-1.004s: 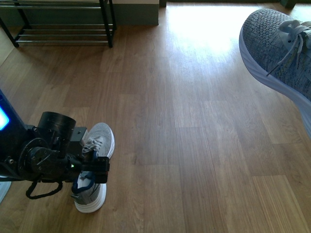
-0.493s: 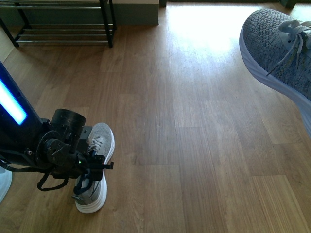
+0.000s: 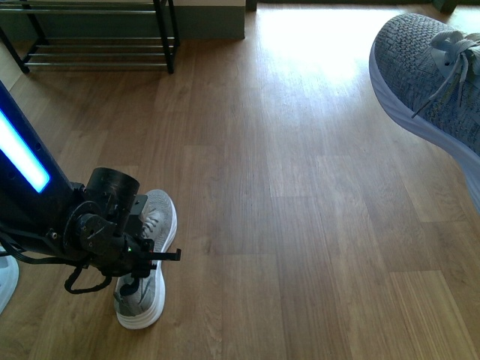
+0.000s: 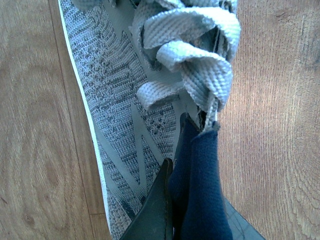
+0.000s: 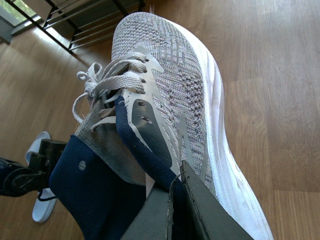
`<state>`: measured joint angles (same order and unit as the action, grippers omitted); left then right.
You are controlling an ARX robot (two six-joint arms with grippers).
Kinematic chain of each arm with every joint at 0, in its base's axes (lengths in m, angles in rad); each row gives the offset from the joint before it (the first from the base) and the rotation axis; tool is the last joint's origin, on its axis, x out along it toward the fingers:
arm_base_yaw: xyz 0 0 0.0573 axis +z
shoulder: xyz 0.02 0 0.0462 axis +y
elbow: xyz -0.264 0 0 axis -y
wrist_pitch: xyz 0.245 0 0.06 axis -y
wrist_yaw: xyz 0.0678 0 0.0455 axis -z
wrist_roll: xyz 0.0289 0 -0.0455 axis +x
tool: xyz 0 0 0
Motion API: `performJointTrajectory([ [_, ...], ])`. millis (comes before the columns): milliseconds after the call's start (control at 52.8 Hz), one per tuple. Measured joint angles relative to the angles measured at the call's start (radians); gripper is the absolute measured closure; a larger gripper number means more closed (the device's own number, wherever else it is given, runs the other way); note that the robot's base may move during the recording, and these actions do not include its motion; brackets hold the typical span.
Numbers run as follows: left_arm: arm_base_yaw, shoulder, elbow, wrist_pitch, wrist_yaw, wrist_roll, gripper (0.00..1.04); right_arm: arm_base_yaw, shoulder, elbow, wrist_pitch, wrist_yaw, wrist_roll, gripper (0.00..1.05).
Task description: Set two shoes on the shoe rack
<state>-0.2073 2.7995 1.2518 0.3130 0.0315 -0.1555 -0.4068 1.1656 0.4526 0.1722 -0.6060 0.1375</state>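
One grey sneaker (image 3: 146, 259) stands on the wood floor at the lower left of the front view. My left gripper (image 3: 142, 259) is shut on its navy collar; the wrist view shows the fingers (image 4: 157, 210) clamped on the lining beside the laces of the sneaker (image 4: 115, 95). The second grey sneaker (image 3: 431, 82) hangs close to the camera at the upper right, off the floor. My right gripper (image 5: 172, 197) is shut on that sneaker (image 5: 170, 85), on its side wall. The shoe rack (image 3: 97, 34) stands at the far left, also seen in the right wrist view (image 5: 75, 22).
A pale slide sandal (image 5: 40, 175) lies on the floor near my left arm (image 5: 30, 175); its edge shows at the front view's lower left (image 3: 6, 281). A grey wall base (image 3: 210, 22) runs behind the rack.
My left arm has shifted slightly right and down onto the floor sneaker, its jaws closing on the collar. The right arm and its raised sneaker have not moved.
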Motion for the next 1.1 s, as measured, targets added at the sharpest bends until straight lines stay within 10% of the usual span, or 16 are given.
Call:
performJointTrajectory([
  [474, 0.010, -0.072, -0.083, 0.093, -0.010, 0.003, 1.02, 0.000, 0.000, 0.000, 0.000, 0.000, 0.000, 1.04],
  [1099, 0.069, -0.761, -0.685, 0.326, -0.081, 0.089, 1.02, 0.000, 0.000, 0.000, 0.000, 0.000, 0.000, 1.04],
])
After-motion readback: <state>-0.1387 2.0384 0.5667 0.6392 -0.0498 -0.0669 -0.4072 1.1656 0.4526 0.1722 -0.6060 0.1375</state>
